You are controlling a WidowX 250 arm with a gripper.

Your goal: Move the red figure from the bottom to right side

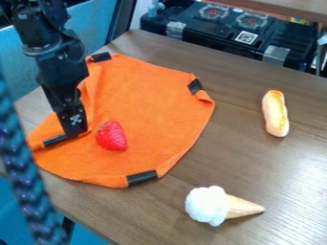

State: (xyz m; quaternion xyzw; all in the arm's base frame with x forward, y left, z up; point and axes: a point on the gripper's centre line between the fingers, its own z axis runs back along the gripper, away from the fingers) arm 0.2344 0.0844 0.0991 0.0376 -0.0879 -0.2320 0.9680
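- One red strawberry (112,136) on the orange cloth (150,112), lower left part as I see it.
- Relative to the claw (75,130): strawberry just to its right, slightly nearer me, small gap showing, apart.
- Claw is down at the cloth's left part, pointing downward. Can't tell how far open, or whether it has hold of anything.
- Cloth has folds along its left side, dark strips (141,177) at its edge.
- Bread roll (275,114) right of the cloth, well apart.
- Ice cream cone (220,206) beyond the cloth's lower right edge, scoop left, tip right.
- Black storage box behind the cloth, past the table (243,162).
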